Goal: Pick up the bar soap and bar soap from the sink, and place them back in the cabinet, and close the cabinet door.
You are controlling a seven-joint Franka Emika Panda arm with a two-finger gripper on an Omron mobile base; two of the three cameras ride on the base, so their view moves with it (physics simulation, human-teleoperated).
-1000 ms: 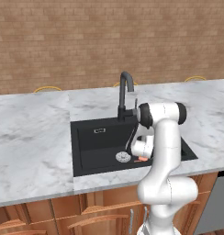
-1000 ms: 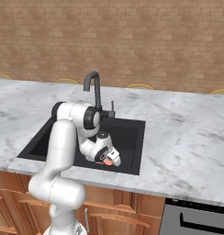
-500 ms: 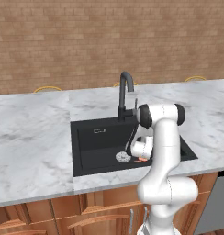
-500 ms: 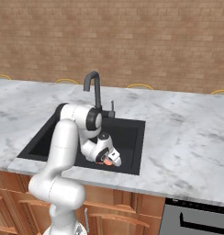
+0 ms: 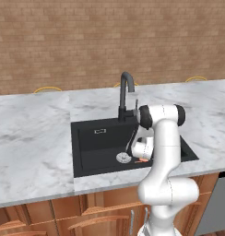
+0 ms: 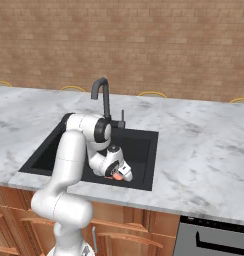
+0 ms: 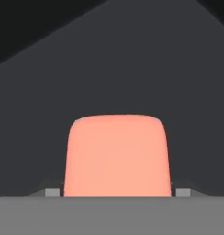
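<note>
One black rectangular sink (image 5: 98, 147) in the marble worktop at frame centre.
Inside: one salmon-pink rounded soap bar (image 7: 117, 156), one thin orange soap bar (image 5: 141, 160), one round silver drain disc (image 5: 123, 158).

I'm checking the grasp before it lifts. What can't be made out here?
- Tool contact with the salmon-pink rounded bar soap: fingertips are barely in sight at the hand view's bottom edge.
- Salmon-pink rounded bar soap: mostly behind the white arm, left base view.
- Black sink floor: arm covers part.
</note>
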